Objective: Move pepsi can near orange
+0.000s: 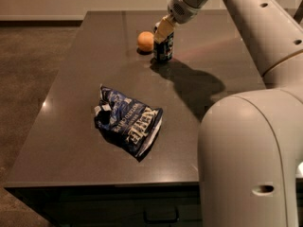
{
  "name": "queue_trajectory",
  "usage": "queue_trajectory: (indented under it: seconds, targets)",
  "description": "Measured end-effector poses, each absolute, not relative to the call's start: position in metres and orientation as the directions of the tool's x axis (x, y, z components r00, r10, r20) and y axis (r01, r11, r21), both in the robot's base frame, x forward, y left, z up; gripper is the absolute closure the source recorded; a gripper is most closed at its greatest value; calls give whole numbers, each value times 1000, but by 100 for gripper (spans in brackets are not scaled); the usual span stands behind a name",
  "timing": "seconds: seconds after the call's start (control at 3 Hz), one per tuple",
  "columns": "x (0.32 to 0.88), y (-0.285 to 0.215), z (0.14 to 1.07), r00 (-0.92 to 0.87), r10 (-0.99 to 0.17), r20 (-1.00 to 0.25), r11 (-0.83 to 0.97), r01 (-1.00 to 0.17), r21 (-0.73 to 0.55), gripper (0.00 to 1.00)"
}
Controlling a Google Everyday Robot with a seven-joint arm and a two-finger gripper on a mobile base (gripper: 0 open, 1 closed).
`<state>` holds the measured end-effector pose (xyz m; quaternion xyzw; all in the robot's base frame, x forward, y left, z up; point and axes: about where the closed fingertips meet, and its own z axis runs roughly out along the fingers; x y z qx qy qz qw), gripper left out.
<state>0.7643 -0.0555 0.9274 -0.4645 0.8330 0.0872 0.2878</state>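
Note:
The pepsi can [163,50] is dark blue and stands upright on the dark table [71,126], towards the far side. The orange [146,41] sits just left of the can, nearly touching it. My gripper [164,31] comes down from the upper right and is at the top of the can, covering its upper part. The can's base rests on the table surface.
A crumpled blue-and-white chip bag [128,123] lies in the middle of the table, nearer the front. My arm's large white body [251,160] fills the lower right of the view. The table's left edge [45,103] drops to a brown carpet floor.

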Motion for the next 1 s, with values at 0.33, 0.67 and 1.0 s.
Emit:
queue_trajectory:
  seconds: [0.33,0.67,1.0]
  targets:
    - [765,-57,924,-404,-722,-562,553,-825,-117,13]
    - [765,-55,921,-405,-723,-560,551,-827,-113,0]
    - [765,-55,921,-405,-723,-560,551,-827,-113,0]
